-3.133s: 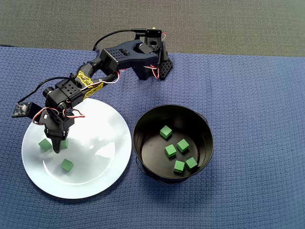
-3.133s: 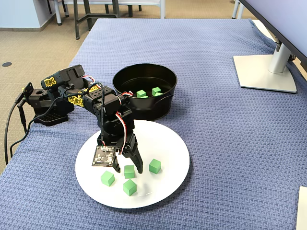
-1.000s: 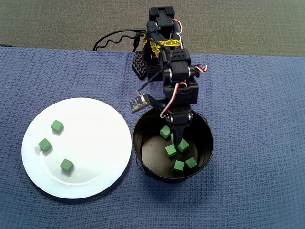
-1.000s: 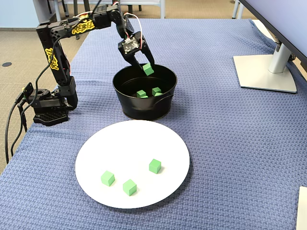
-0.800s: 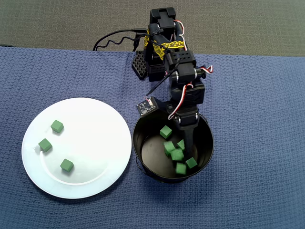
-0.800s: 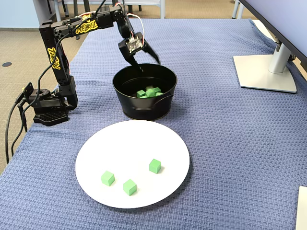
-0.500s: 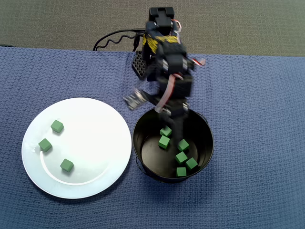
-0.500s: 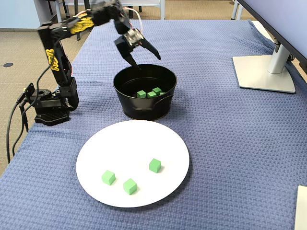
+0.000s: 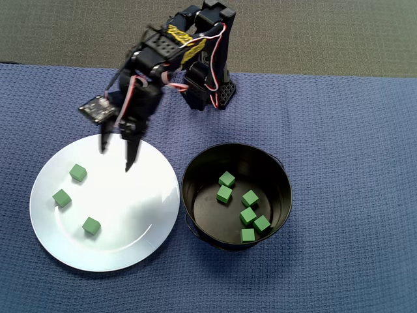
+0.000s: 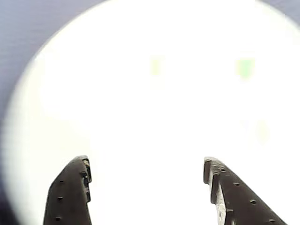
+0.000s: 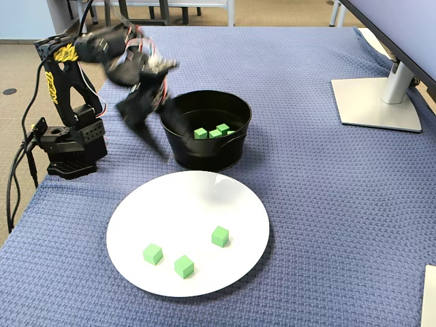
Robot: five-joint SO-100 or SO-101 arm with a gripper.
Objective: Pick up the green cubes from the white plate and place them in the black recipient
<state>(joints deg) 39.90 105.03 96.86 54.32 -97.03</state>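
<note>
Above the plate's (image 9: 156, 195) far edge hangs the gripper (image 9: 115, 156), jaws spread and empty — three cubes (image 9: 78, 173) wait on the plate, six lie in the pot (image 9: 283, 171). Next: drop over one cube.

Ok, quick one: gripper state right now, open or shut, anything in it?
Gripper: open and empty, jaws spread wide above the large round white plate; no small green cube between them.
</note>
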